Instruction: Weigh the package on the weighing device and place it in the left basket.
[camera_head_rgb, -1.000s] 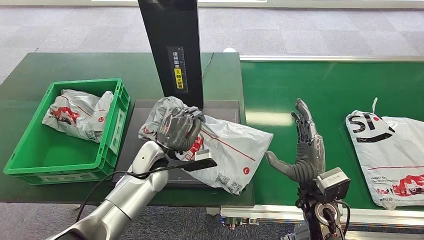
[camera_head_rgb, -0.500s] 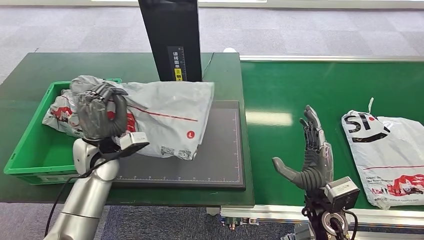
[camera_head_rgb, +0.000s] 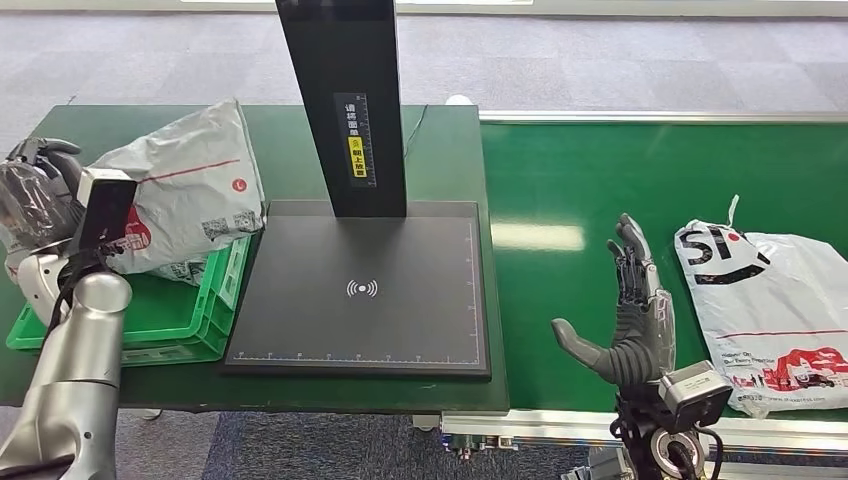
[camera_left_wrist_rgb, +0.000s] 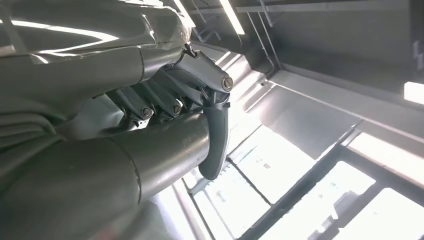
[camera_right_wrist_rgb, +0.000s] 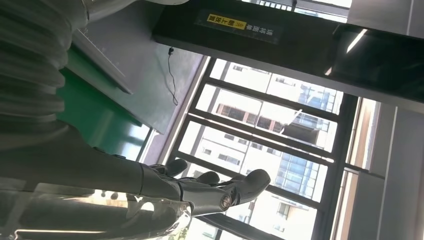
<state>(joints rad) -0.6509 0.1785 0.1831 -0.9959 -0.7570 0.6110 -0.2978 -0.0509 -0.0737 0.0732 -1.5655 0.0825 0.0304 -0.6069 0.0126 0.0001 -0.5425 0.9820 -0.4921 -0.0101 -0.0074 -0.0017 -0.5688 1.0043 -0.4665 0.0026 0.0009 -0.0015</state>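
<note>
- Over the green basket (camera_head_rgb: 215, 300), at the counter's (camera_head_rgb: 440, 150) left end, the left hand (camera_head_rgb: 35, 195) has its fingers (camera_left_wrist_rgb: 165, 97) curled around the grey package (camera_head_rgb: 185, 190), holding it in the air.
- Beside it, the black weighing device (camera_head_rgb: 400, 320) lies bare.
- Over the green conveyor (camera_head_rgb: 620, 170), the right hand (camera_head_rgb: 625, 320) stands upright, its fingers (camera_head_rgb: 630, 250) spread and holding nothing.
- A second package (camera_head_rgb: 780, 300) lies near it.

Three grey packages are countable. One package (camera_head_rgb: 190, 190) hangs above the green basket (camera_head_rgb: 170, 325), just left of the weighing device (camera_head_rgb: 360, 295). A second package (camera_head_rgb: 775, 300) lies well to the right of the weighing device on the green belt (camera_head_rgb: 640, 170). There is one basket, touching the weighing device's left edge, and one weighing device with one black upright column (camera_head_rgb: 345, 100) at its back. A third package lies inside the basket.
</note>
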